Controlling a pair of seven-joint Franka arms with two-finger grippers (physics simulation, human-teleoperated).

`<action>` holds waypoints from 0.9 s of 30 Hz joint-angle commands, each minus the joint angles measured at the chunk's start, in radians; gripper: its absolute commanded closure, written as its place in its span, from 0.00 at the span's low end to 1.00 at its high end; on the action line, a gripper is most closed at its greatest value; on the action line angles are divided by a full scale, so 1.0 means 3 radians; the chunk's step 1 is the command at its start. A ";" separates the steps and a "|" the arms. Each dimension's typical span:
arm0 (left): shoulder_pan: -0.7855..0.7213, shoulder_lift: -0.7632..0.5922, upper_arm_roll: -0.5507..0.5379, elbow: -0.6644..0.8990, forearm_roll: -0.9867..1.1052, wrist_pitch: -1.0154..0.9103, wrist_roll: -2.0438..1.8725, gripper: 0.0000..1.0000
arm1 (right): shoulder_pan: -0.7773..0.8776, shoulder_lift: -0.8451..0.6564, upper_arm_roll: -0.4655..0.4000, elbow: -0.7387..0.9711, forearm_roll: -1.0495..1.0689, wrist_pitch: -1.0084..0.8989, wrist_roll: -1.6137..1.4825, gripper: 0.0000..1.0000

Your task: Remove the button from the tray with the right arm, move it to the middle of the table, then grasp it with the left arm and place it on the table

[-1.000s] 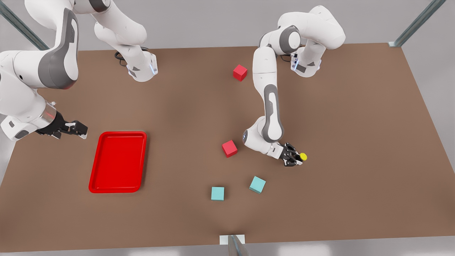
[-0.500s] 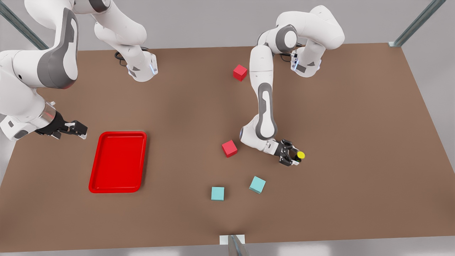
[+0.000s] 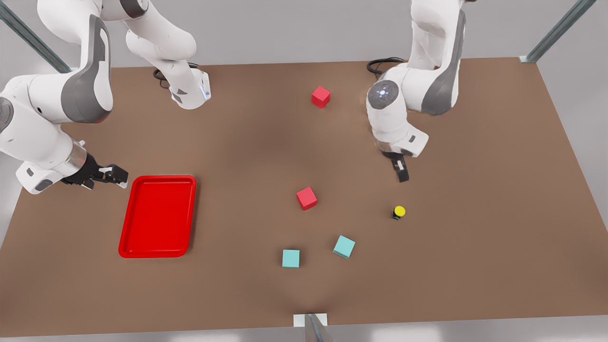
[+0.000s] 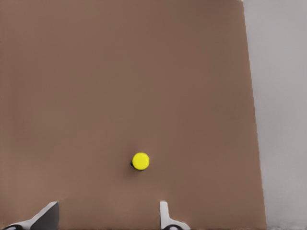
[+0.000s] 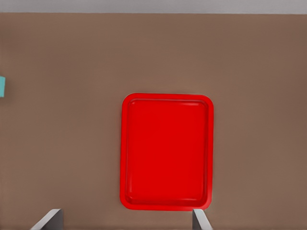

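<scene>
The button [image 3: 398, 212], a yellow cap on a small dark body, stands by itself on the brown table [image 3: 475, 190], right of centre in the front view. My left gripper [image 3: 402, 174] hangs open above and behind it, not touching it. In the left wrist view the button [image 4: 140, 161] lies ahead of the spread left gripper [image 4: 108, 218]. The red tray [image 3: 156, 216] sits on the front view's left with nothing in it. My right gripper [image 3: 118, 176] hovers open at the tray's far left corner. The right wrist view looks down on the tray [image 5: 166, 151] beyond the right gripper [image 5: 124, 220].
Two red cubes [image 3: 320, 96] [image 3: 306, 198] and two teal cubes [image 3: 290, 258] [image 3: 344, 246] lie around the table's middle. A teal cube's edge [image 5: 1, 86] shows in the right wrist view. Both arm bases stand at the far edge.
The left gripper opened, let the button go onto the table, and rose back toward its base. The right gripper shifted slightly toward the tray.
</scene>
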 commanded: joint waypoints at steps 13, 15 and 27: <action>0.4001 -0.0511 -0.2817 -0.0165 -0.0943 -0.0303 0.7363 0.00 | -0.0001 0.0012 0.0001 0.0002 0.0015 0.0015 0.0002 0.00; 0.4006 -0.0465 -0.2827 -0.0150 -0.0836 -0.0308 0.7394 0.00 | -0.0001 0.0012 0.0001 0.0002 0.0015 0.0015 0.0002 0.00; 0.3996 -0.0424 -0.2899 -0.0144 -0.0826 -0.0303 0.7368 0.00 | 0.0004 0.0043 0.0001 0.0002 0.0015 0.0020 0.0002 0.00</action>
